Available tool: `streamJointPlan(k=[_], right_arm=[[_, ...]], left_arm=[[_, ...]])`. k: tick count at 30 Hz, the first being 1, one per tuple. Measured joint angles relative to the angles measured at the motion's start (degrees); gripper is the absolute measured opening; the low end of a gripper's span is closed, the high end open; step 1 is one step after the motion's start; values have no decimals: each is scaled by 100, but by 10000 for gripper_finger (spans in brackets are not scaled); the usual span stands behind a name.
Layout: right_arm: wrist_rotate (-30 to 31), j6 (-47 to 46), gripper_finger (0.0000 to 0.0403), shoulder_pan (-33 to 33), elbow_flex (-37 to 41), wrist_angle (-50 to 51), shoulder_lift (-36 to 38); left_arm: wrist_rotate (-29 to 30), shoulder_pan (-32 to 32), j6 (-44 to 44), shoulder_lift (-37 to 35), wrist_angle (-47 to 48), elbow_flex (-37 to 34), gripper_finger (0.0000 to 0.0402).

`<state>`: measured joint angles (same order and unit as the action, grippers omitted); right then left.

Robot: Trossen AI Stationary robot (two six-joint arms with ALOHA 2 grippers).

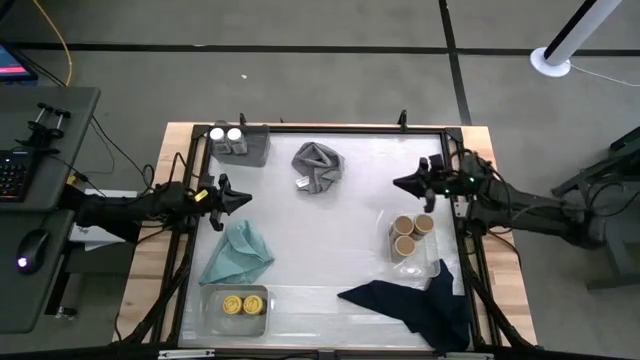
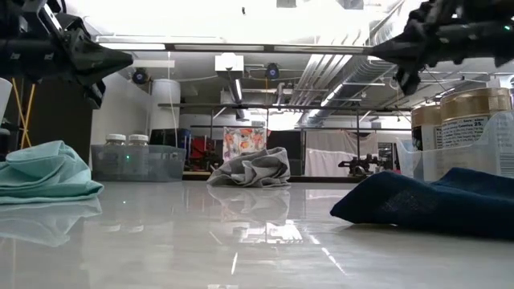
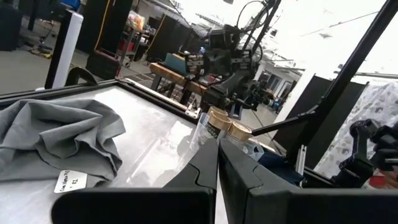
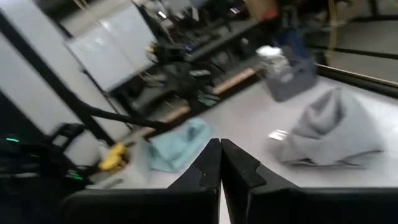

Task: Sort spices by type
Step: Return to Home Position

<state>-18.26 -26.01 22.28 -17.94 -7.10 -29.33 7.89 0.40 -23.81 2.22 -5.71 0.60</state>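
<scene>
Both grippers, left and right, are closed and empty, because the jars already sit grouped in trays.

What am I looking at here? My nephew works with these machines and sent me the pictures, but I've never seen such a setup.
It is a robot with two dark arms at a white table, each ending in a two-finger tool. One picture looks straight down, one looks level across the tabletop, and two come from cameras on the arms' wrists. The left tool and the right tool both hang above the table, shut and holding nothing.

On the table lie three crumpled cloths: grey, teal and navy. The spice jars sit in trays by type: two white-capped jars in a grey tray, two yellow-capped jars in another grey tray, and three tan-topped jars in a clear tray.
</scene>
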Motion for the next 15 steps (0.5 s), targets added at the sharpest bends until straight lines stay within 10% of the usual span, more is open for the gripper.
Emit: streamJointPlan(k=[15], right_arm=[[2407,252,0,-2119,954,-636,1255]], left_arm=[[5,0,-4,0,1,0,0]])
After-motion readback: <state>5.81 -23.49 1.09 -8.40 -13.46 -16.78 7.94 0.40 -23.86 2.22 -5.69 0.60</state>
